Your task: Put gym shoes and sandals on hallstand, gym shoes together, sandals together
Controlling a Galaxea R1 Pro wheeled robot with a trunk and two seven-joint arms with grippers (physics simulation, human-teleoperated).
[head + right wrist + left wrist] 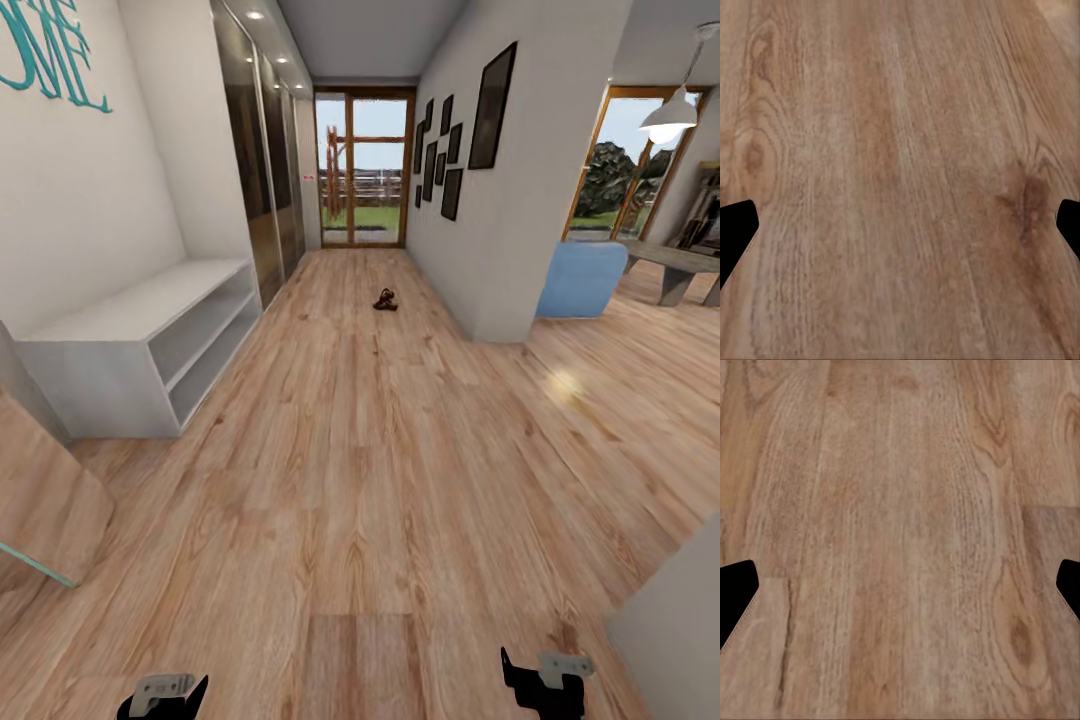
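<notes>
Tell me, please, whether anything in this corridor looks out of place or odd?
Yes: dark brown sandals lie out in the middle of the corridor floor, well away from the hallstand, whose bench top and open shelves look bare. Nothing appears spilled or damaged.

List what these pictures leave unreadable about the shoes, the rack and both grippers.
- Sandals, head view: too small and far to tell one from two.
- Hallstand, head view: nothing unreadable, open shelves look bare.
- Left gripper and right gripper, head view: cut off by the bottom edge; wrist views show wide-apart fingers over bare floor.
</notes>
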